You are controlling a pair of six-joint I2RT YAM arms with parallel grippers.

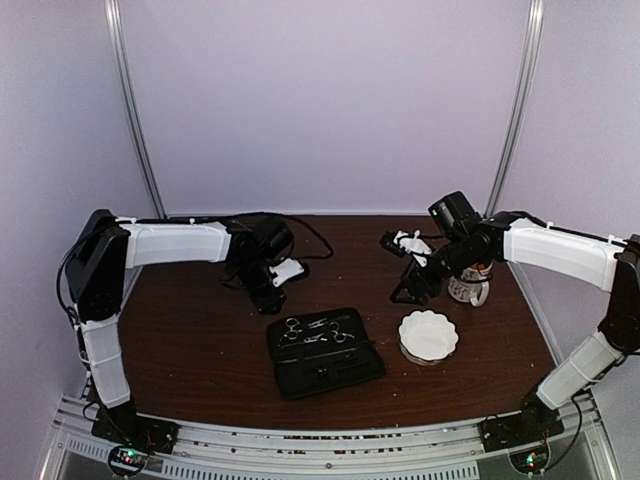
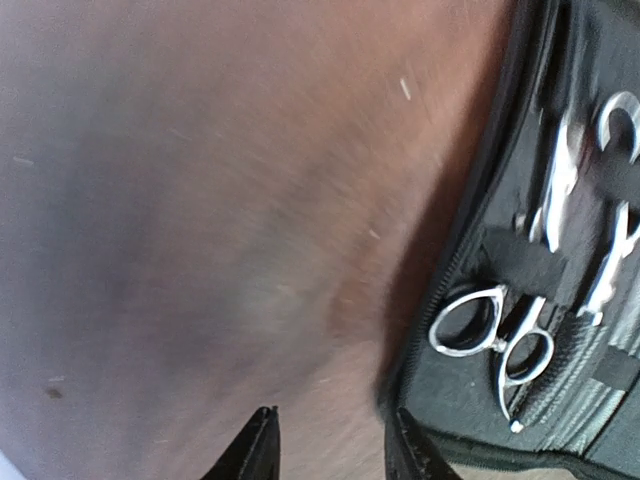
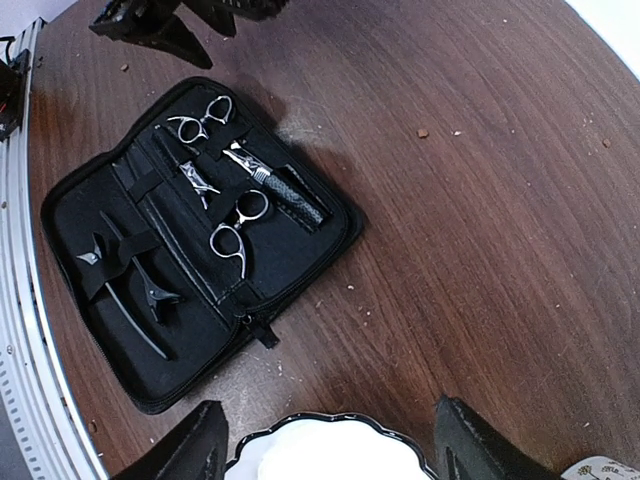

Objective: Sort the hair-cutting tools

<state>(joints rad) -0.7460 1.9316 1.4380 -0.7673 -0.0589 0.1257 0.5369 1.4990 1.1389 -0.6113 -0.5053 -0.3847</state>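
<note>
1. left gripper (image 2: pixel 331 450): fingers apart, nothing between them; hovering just left of the case (image 3: pixel 70 210)
2. case lies open mid-table; both scissors (image 3: pixel 238 225) strapped in one half; black clips (image 3: pixel 130 290) in the other
3. white bowl (image 1: pixel 428 318) just right of the case
4. right gripper (image 3: pixel 335 445) above the bowl; fingers spread wide, empty

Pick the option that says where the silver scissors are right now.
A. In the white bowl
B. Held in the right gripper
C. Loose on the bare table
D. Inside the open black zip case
D: the right wrist view shows the silver scissors lying tucked under straps inside the open black zip case.
</note>
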